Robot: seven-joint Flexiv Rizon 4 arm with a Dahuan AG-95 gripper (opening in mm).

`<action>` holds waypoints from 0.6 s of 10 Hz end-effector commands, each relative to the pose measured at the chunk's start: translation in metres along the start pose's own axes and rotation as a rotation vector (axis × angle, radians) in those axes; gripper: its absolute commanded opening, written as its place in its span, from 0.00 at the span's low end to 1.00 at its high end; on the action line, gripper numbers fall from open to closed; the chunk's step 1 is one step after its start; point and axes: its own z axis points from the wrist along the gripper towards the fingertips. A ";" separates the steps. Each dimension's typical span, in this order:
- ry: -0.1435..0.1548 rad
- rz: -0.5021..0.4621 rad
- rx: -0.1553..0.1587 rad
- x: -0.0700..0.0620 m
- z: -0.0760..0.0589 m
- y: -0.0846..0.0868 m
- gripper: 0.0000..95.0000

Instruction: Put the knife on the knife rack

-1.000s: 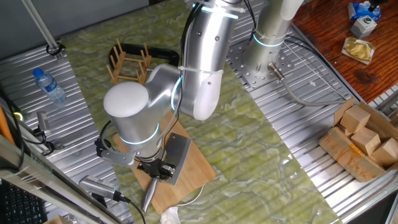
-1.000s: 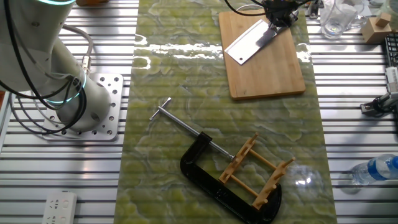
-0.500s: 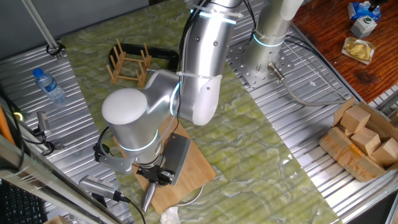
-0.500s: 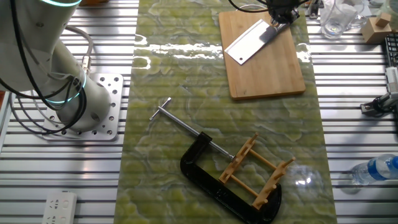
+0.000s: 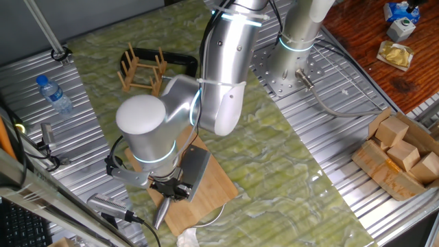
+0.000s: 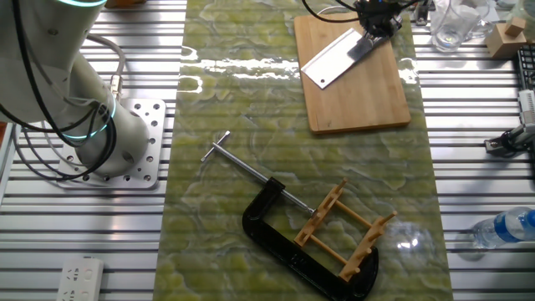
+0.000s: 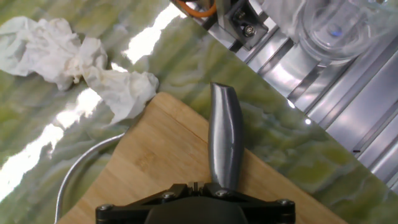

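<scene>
The knife (image 6: 338, 55) handle is gripped by the gripper (image 5: 175, 190) on the cutting board (image 6: 355, 92), barely shifted since earlier, lift pending.

Grey steel cleaver (image 6: 336, 57) with a shiny silver handle (image 7: 225, 138) lies on the pale honey bamboo cutting board (image 6: 355, 92), over a desk (image 6: 251, 125) cover marbled in yellow-green with lighter veins. There's the light-brown wooden knife rack (image 6: 344, 234) against the black C-clamp (image 6: 288, 242) with its bright steel screw. White crumpled tissue (image 7: 74, 56) at the edge, and the tool (image 5: 173, 189) is black under a silver-white arm.
</scene>
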 end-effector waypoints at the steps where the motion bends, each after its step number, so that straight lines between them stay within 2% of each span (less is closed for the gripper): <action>1: 0.002 -0.022 0.001 0.004 -0.001 -0.003 0.00; 6: 0.014 -0.070 0.006 0.014 -0.005 -0.011 0.00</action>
